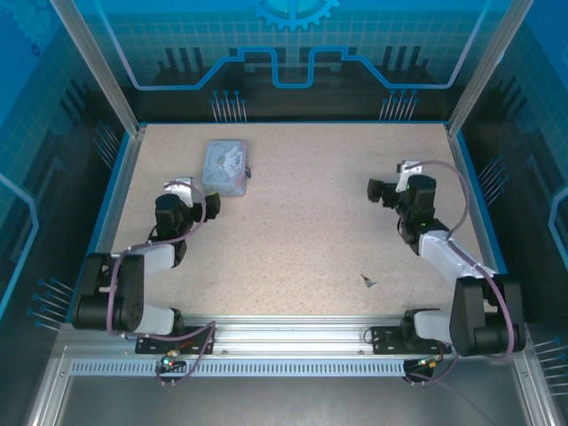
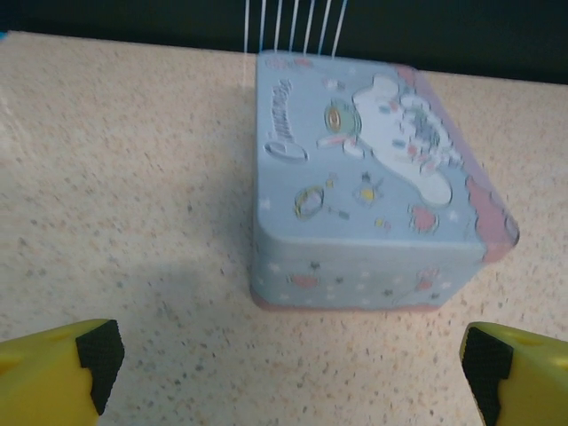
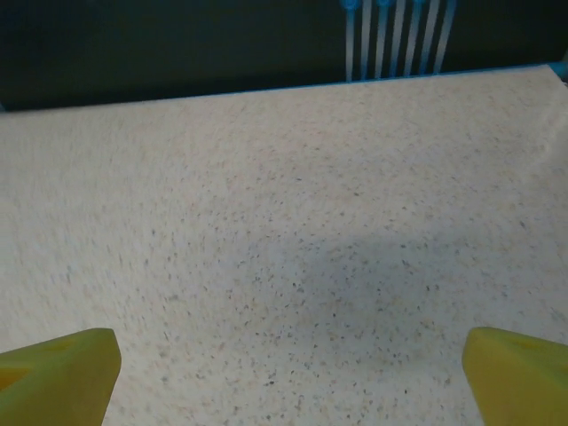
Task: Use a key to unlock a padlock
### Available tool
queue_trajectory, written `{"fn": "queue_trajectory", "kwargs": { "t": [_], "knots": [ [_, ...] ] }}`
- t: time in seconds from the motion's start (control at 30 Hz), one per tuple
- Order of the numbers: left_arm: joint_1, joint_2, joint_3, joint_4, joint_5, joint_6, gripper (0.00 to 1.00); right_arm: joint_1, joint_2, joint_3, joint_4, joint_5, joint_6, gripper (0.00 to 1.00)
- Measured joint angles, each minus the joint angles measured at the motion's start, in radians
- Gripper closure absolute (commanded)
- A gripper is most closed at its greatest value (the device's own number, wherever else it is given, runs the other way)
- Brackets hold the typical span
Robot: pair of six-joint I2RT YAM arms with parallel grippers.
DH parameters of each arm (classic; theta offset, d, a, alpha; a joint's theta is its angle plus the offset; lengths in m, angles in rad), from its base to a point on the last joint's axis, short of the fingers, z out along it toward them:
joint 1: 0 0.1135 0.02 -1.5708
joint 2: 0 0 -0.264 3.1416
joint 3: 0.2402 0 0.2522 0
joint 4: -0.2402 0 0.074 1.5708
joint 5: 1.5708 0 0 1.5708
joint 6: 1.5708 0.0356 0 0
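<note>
Both your left gripper (image 2: 288, 359) and right gripper (image 3: 288, 373) are spread apart, empty. Pull the right one back to the tiny dark-grey metal key (image 1: 367, 280) behind it; pinch gently.

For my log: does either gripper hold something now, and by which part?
Nothing is held: the yellow-fingered left gripper and right gripper are both open and empty.
</note>
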Motion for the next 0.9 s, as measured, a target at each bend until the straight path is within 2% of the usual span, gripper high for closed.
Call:
{"fn": "queue_trajectory", "kwargs": {
  "t": [0.17,0.27,0.37,0.5,0.73,0.9],
  "knots": [
    [0.001,-0.054,0.172,-0.208,-0.032,-0.071,0.01,-0.043,0.008,0.117,-0.233,-0.019,0.173,0.0],
    [0.004,0.0,0.389,-0.403,-0.038,-0.137,0.01,-0.04,0.01,0.113,-0.32,-0.088,0.214,0.0],
    [0.008,0.119,0.632,-0.563,-0.035,-0.192,0.01,-0.022,0.001,0.093,-0.372,-0.155,0.231,0.0],
    [0.008,0.313,0.888,-0.741,-0.013,-0.234,0.01,0.05,-0.038,0.09,-0.445,-0.179,0.232,0.0],
    [0.01,0.658,1.222,-1.023,0.04,-0.279,0.01,0.105,-0.177,0.074,-0.525,-0.145,0.23,0.0],
    [0.011,0.791,1.333,-1.125,0.069,-0.302,0.01,0.108,-0.292,0.036,-0.566,-0.082,0.249,0.0]
  ]
}}
